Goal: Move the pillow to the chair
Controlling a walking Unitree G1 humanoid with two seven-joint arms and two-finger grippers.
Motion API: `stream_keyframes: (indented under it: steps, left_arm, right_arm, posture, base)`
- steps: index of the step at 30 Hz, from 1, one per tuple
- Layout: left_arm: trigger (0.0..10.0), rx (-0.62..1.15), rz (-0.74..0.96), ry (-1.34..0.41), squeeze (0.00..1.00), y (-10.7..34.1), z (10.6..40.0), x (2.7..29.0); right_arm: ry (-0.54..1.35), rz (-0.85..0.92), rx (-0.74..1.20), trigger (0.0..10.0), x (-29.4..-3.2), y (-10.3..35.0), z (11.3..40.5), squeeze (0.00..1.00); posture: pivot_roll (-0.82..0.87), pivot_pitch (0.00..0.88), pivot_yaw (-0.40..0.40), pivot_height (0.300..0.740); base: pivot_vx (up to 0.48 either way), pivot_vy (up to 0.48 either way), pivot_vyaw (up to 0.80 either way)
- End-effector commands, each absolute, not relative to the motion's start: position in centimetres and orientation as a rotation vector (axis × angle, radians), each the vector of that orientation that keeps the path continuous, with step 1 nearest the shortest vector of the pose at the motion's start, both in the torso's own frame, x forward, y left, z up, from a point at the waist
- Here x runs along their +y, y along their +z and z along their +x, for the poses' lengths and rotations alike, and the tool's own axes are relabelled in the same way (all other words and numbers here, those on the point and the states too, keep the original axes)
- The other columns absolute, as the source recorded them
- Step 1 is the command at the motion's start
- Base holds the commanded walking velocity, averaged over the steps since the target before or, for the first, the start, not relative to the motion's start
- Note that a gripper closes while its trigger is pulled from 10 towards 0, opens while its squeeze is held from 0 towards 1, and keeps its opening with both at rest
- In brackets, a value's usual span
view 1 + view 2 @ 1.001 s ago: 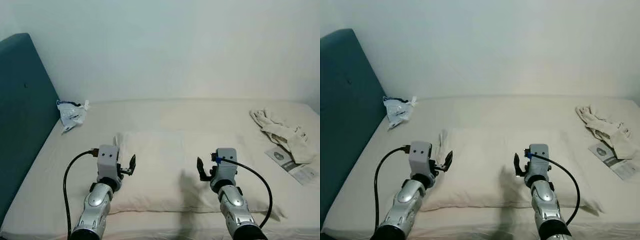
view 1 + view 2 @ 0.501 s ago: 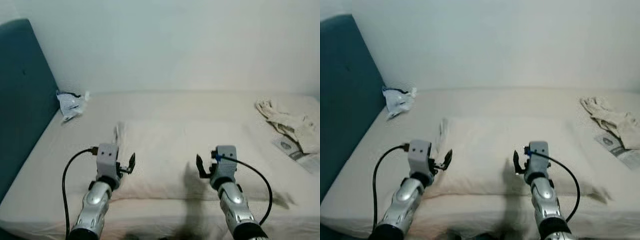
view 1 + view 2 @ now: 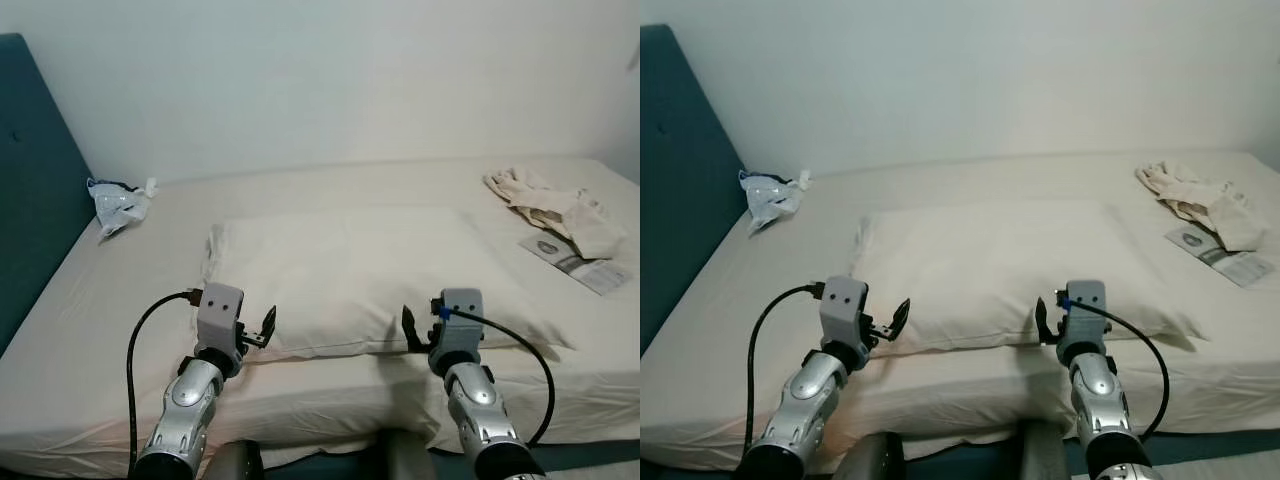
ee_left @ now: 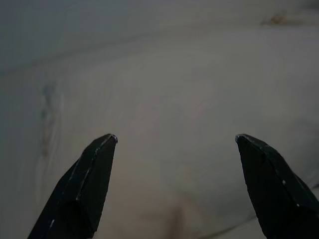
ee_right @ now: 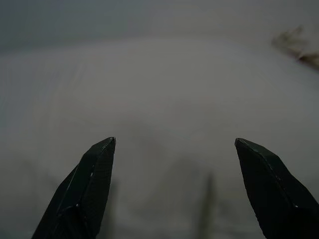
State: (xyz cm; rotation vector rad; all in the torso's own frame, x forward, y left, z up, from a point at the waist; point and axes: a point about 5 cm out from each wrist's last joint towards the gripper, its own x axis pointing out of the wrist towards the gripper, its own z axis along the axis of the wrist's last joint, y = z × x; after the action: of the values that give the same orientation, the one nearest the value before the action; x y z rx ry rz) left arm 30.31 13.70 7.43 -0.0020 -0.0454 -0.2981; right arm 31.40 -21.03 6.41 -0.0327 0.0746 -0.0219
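The view has pulled back from the bed (image 3: 100, 300). Both tools, left tool (image 3: 262, 328) and right tool (image 3: 412, 330), now hover wide open and empty at the pillow's (image 3: 370, 275) near edge, not yet gripping.

The pillow (image 3: 360, 275) is matt cream cloth, softly creased, on a bed (image 3: 120, 300) sheeted in like cloth. The headboard (image 3: 35, 200) looks like smooth teal fabric. The arms (image 3: 185, 410) are shiny silver metal with grey plastic wrist blocks; each claw's fingers (image 4: 84, 184) are matt black. A crinkled glossy plastic bag (image 3: 115, 202), rumpled cloth (image 3: 550, 200) and a paper leaflet (image 3: 575, 262) lie on the bed.
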Motion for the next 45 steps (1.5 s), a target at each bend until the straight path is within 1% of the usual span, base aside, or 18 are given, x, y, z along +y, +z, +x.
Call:
stream_keyframes:
  steps: [1,5,6,11,12,14,17,19,20,21,22,23,24,27,33,40,42,45]
  left_arm:
    - [10.0,-0.068,-0.015,-0.296,1.0,8.4,30.8,14.3]
    - [10.0,-0.041,-0.016,-0.304,1.0,8.9,31.7,14.3]
    - [10.0,-0.029,-0.036,-0.313,1.0,9.4,32.5,14.3]
    - [10.0,0.036,-0.091,-0.309,1.0,9.9,34.0,14.6]
    - [10.0,0.076,-0.089,-0.304,1.0,10.0,34.6,14.9]
    - [10.0,0.09,-0.077,-0.305,1.0,10.0,34.9,15.0]
    - [10.0,0.151,-0.069,-0.275,1.0,10.2,35.6,15.5]
    - [10.0,0.23,-0.055,-0.227,1.0,10.4,36.5,16.3]
    - [10.0,0.262,-0.067,-0.214,0.73,10.7,36.9,16.6]
    - [10.0,0.269,-0.087,-0.22,0.0,11.1,37.3,16.8]
    - [10.0,0.268,-0.109,-0.222,0.0,11.5,37.5,17.0]
    - [10.0,0.268,-0.109,-0.222,0.0,11.5,37.5,17.0]
    - [10.0,0.274,-0.168,-0.211,0.0,12.1,38.0,17.4]
    - [10.0,0.281,-0.187,-0.195,0.0,12.6,38.2,18.2]
    - [10.0,0.303,-0.2,-0.175,0.0,13.2,38.6,19.0]
    - [10.0,0.379,-0.334,-0.165,0.0,12.6,38.5,19.1]
    - [10.0,0.405,-0.377,-0.212,0.0,12.2,38.3,18.5]
    - [10.0,0.446,-0.376,-0.251,0.0,11.7,38.1,18.0]
  right_arm:
    - [-0.014,-0.009,0.018,10.0,-21.2,7.7,31.9,1.0]
    - [-0.041,0.004,-0.006,10.0,-22.7,8.8,32.3,1.0]
    - [-0.058,0.001,0.003,10.0,-24.0,9.3,32.7,1.0]
    - [-0.091,0.047,0.061,10.0,-25.9,9.7,33.4,1.0]
    - [-0.111,0.064,0.071,10.0,-26.6,10.1,33.6,1.0]
    - [-0.119,0.067,0.068,10.0,-26.9,10.3,33.7,1.0]
    - [-0.153,0.105,0.076,10.0,-27.9,10.7,33.9,1.0]
    - [-0.214,0.091,0.123,10.0,-29.3,11.1,34.0,1.0]
    - [-0.247,0.057,0.148,10.0,-30.1,11.4,34.1,1.0]
    - [-0.267,0.034,0.159,10.0,-30.6,11.7,34.1,0.77]
    - [-0.279,0.017,0.164,10.0,-30.9,11.9,34.1,0.0]
    - [-0.279,0.017,0.164,10.0,-30.9,11.9,34.1,0.0]
    - [-0.292,-0.018,0.154,10.0,-31.6,12.6,34.2,0.0]
    - [-0.325,-0.023,0.141,10.0,-32.4,13.2,34.1,0.0]
    - [-0.361,-0.026,0.148,10.0,-33.6,13.8,33.9,0.0]
    - [-0.27,0.099,0.171,10.0,-32.2,13.7,34.8,0.0]
    - [-0.204,0.144,0.166,10.0,-30.9,13.7,35.4,0.0]
    - [-0.189,0.156,0.176,10.0,-30.6,13.5,35.5,0.0]
  posture:
    - [-0.01,0.056,0.023,0.59]
    - [-0.01,0.066,0.03,0.59]
    - [0.0,0.08,0.043,0.59]
    - [0.01,0.112,0.061,0.59]
    - [0.02,0.131,0.072,0.59]
    - [0.02,0.131,0.072,0.59]
    - [0.04,0.169,0.086,0.59]
    - [0.05,0.193,0.093,0.59]
    - [0.05,0.221,0.1,0.59]
    - [0.06,0.237,0.105,0.59]
    - [0.06,0.248,0.109,0.59]
    - [0.06,0.248,0.109,0.59]
    - [0.07,0.278,0.112,0.59]
    - [0.08,0.326,0.119,0.59]
    - [0.08,0.358,0.12,0.59]
    - [0.07,0.363,0.108,0.59]
    - [0.07,0.358,0.101,0.59]
    - [0.07,0.356,0.1,0.59]
  base:
    - [0.0,0.0,0.0]
    - [0.0,0.0,0.0]
    - [0.0,0.0,0.0]
    - [0.0,0.0,0.0]
    - [0.0,0.0,0.0]
    - [0.0,0.0,0.0]
    - [0.0,0.0,0.0]
    - [0.0,0.0,0.0]
    - [0.0,0.0,0.0]
    - [0.0,0.0,0.0]
    - [0.0,0.0,0.0]
    - [0.0,0.0,0.0]
    - [0.0,0.0,0.0]
    - [0.0,0.0,0.0]
    - [0.0,0.0,0.0]
    - [0.0,0.0,0.0]
    - [0.0,0.0,0.0]
    - [0.0,0.0,0.0]
